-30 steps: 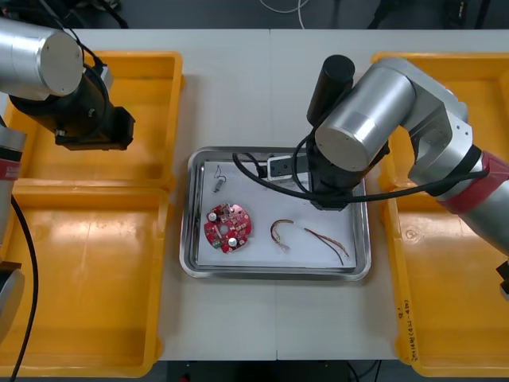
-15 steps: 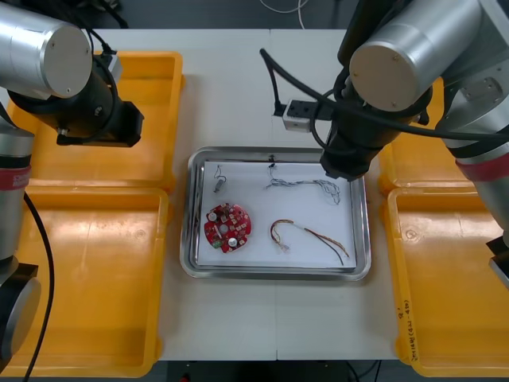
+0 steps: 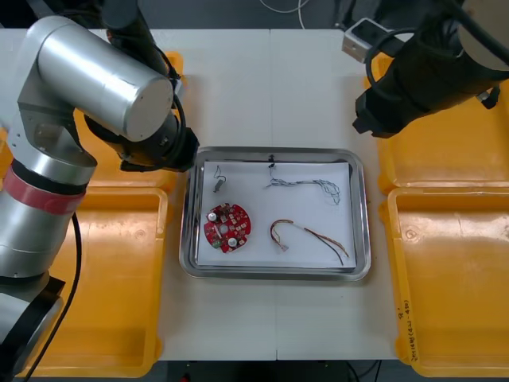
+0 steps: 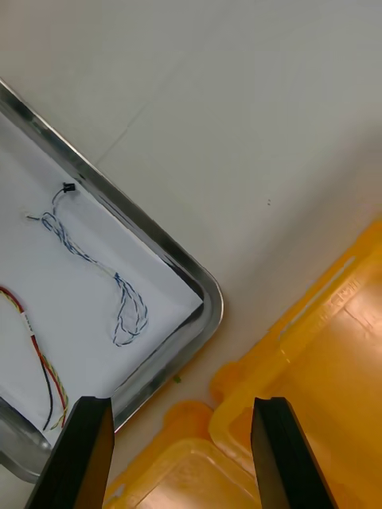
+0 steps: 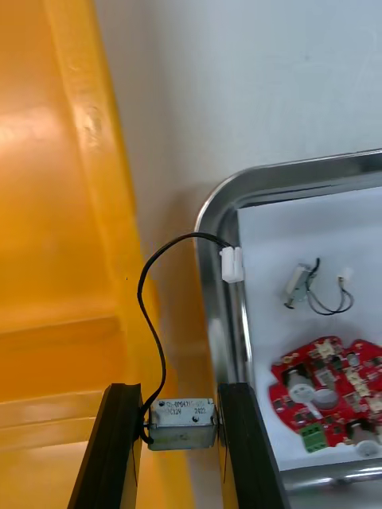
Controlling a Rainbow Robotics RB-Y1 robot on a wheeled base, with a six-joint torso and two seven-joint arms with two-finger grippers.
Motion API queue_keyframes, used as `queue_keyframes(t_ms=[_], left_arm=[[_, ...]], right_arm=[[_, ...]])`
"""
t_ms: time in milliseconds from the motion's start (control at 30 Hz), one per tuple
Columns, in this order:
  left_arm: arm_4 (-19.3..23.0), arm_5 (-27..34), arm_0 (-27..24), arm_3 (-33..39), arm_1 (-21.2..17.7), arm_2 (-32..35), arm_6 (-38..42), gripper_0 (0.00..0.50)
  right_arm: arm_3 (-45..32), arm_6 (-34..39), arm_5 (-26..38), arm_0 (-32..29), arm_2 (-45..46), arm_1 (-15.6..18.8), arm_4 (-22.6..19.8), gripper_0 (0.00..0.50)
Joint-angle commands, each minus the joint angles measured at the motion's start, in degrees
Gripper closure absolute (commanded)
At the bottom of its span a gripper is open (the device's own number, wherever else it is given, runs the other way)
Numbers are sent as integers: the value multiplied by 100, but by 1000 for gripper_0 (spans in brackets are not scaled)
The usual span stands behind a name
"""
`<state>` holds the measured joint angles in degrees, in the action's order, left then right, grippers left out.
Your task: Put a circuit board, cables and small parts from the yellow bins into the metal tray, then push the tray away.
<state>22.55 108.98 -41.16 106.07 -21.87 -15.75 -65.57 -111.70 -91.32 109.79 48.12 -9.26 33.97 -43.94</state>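
Boxy small metal part (image 5: 183, 423): silver, rectangular, printed label on the visible face, a black cable (image 5: 151, 318) leaving one end. Its long axis runs straight across from one finger to the other, label face toward the wrist camera. The left gripper (image 5: 180, 402) has it clamped, both fingers (image 5: 119, 445) pressed on its short ends, the part sitting just below the fingertips. The part hangs over the narrow strip of desk (image 3: 270, 87) between the left far yellow bin (image 5: 48, 238) and the left rim of the metal tray (image 5: 263, 176), near the tray's far left corner. The black cable loops away from the fingers and ends in a white connector (image 5: 231, 264) that hangs above the tray rim. The tray is white inside and holds a second small metal part (image 3: 219, 181) with thin black wires, a round red circuit board (image 3: 228, 227) nearer the robot, a twisted blue and white cable (image 3: 306, 185) along the far side, and a red and yellow cable (image 3: 308, 235) near the middle, all apart from one another. Right gripper (image 4: 183, 406): fingers spread with nothing between them, hovering above the tray's far right corner and the corner of a right yellow bin (image 4: 334, 382).
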Motion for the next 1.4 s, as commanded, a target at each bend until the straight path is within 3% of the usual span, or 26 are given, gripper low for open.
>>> queue_keyframes(t_ms=[33, 300, 467, 600, 1200, 1233, 1267, 1300, 1333, 1400], left_arm=[[162, -255, -340, 160, 148, -491, 1117, 500], [408, -1063, -621, -385, 201, -1229, 1732, 500], [443, -1679, -648, -851, 307, -1493, 1759, 500], [434, -2048, -648, -1185, 342, -1739, 1794, 500], [461, -2162, -613, -1615, 342, -2046, 1864, 488], [452, -2162, -613, -1615, 333, -2046, 1882, 405], [452, -2162, -613, -1615, 333, -2046, 1890, 284], [443, -2162, -613, -1615, 333, -2046, 1890, 236], [425, -2162, -613, -1607, 333, -2046, 1890, 125], [425, -2180, -613, -1615, 324, -2046, 1890, 26]], right_arm=[[-458, 783, 21, -347, 434, 470, -106, 0], [-792, 1899, 21, -901, 794, 927, -370, 0], [-897, 2637, 21, -1235, 1093, 1200, -660, 0], [-1108, 3050, 21, -1534, 1198, 1428, -660, 0], [-1179, 3340, 21, -2993, 1875, 2439, -950, 0], [-1143, 3340, 21, -3063, 1945, 2474, -968, 0], [-1091, 3349, 21, -3125, 2007, 2492, -985, 0], [-1064, 3349, 21, -3151, 2033, 2510, -994, 0], [-994, 3375, 21, -3204, 2086, 2527, -1011, 0], [-897, 3384, -27, -3283, 2156, 2553, -1038, 0]])
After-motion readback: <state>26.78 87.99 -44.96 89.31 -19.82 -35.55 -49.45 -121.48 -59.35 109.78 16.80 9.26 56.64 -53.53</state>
